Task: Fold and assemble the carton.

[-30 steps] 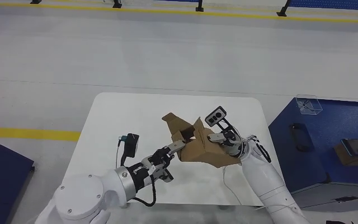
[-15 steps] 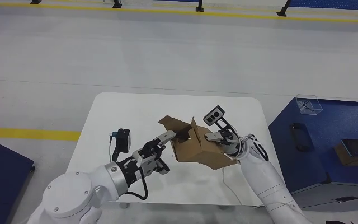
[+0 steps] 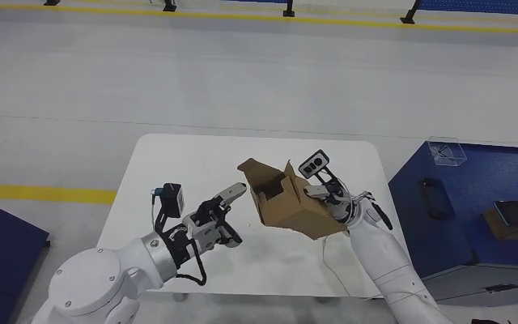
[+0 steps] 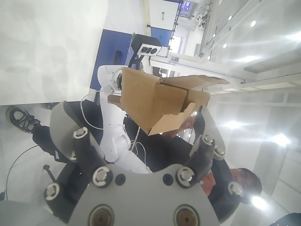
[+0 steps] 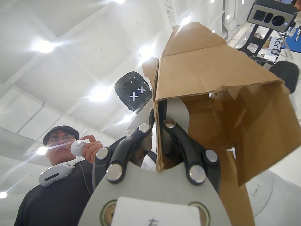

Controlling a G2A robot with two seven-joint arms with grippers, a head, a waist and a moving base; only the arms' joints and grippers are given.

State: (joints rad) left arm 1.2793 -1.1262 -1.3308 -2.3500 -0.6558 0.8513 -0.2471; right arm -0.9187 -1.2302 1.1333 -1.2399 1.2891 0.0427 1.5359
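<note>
Centre-right of top view: brown carton (image 3: 285, 204), half-formed w/ loose flaps, held tilted over the white table (image 3: 170, 170). Risk: it hangs from one thin wall edge, so a sideways push on a flap could twist it out of the grip or crease the board. Right gripper (image 3: 328, 201), at the carton's right side, pinches that wall btw its fingers; forearm angles up from lower right. Left gripper (image 3: 225, 200), left of centre, fingers spread, near the carton, not touching; arm comes from lower left.
</note>
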